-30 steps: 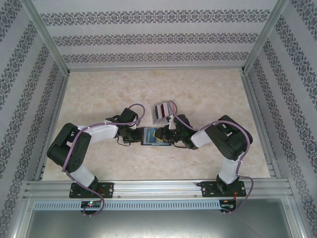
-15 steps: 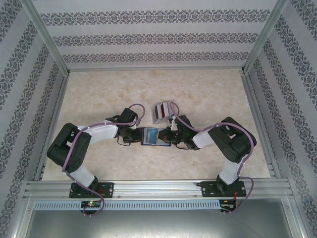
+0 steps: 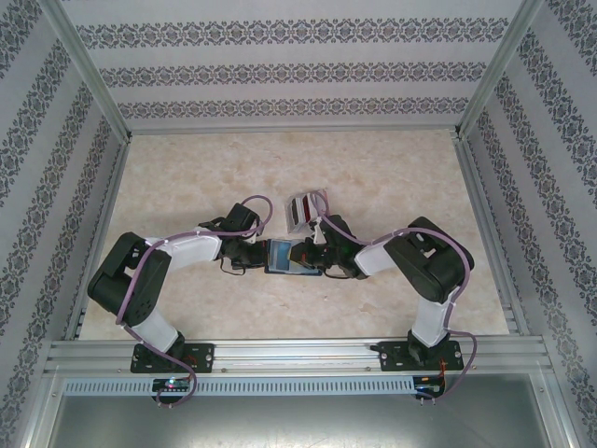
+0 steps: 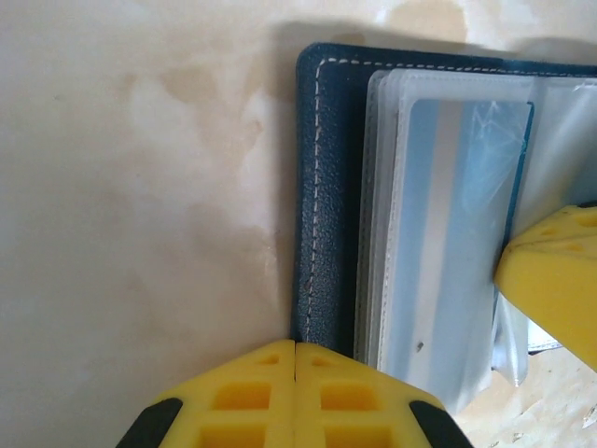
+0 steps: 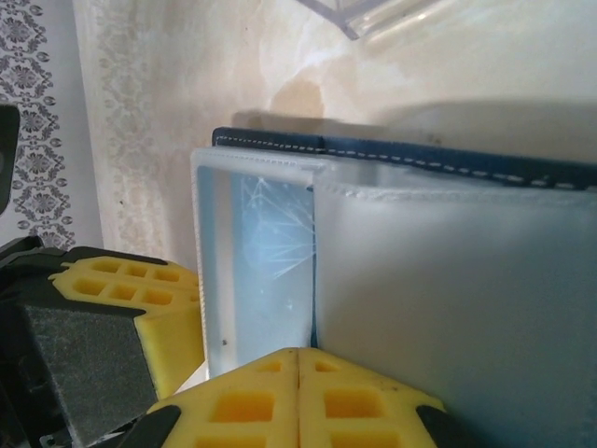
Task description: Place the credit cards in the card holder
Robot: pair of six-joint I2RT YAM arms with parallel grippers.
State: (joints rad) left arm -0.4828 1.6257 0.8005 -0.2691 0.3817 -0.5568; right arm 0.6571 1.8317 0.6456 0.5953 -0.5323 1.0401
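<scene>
The marbled table [image 3: 392,168] carries everything, and the card holder [image 3: 283,258] lies open and flat on it near the middle. The left arm [image 3: 140,280] reaches to the holder from its left side and the right arm [image 3: 429,266] from its right. From above, the two wrists cover both ends of the holder, so only a short stretch of it shows between them.

Just beyond the holder's far right corner stands a clear rack [image 3: 306,207] of credit cards [image 3: 300,211] in red, white and dark bands. Their faces are too small to read.

Close up, the holder has a navy grained cover [image 4: 322,187] with pale stitching along its edge. Frosted clear sleeves [image 5: 457,308] are stacked on it, and a light blue card [image 4: 462,215] shows through one, blurred by the plastic.

The left gripper [image 4: 296,373] sits at the holder's edge with its yellow fingertips pressed together, no gap showing. The right gripper [image 5: 298,378] is likewise closed tight, over the sleeves. Whether either pinches any plastic cannot be told, since the sleeves run under the fingertips.
</scene>
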